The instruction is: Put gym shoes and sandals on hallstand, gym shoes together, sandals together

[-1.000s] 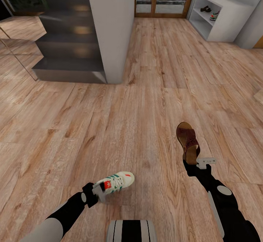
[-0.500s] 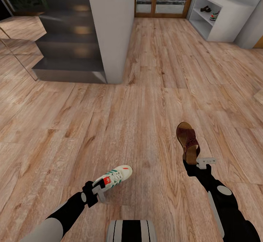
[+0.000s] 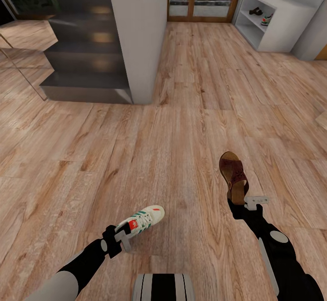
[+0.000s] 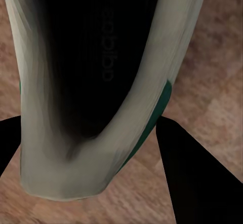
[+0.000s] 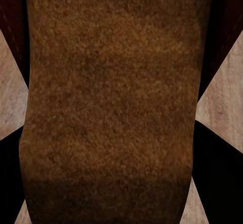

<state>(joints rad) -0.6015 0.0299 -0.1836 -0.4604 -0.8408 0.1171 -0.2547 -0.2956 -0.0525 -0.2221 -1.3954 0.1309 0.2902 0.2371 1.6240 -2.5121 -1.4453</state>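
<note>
Head view, left to right: the left gripper (image 3: 121, 238) has its fingers clamped on the heel of a gym shoe (image 3: 141, 219), and the right gripper (image 3: 243, 202) has its fingers clamped on a sandal (image 3: 233, 175). Both are held above the corridor floor (image 3: 181, 110). The hallstand (image 3: 277, 19), well apart, already carries one sandal and one gym shoe; the held pair remains to be placed.

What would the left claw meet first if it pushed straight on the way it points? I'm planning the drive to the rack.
The gym shoe it already grips at the heel; past the toe, probably bare corridor floor, though depth is unclear from the head view.
</note>
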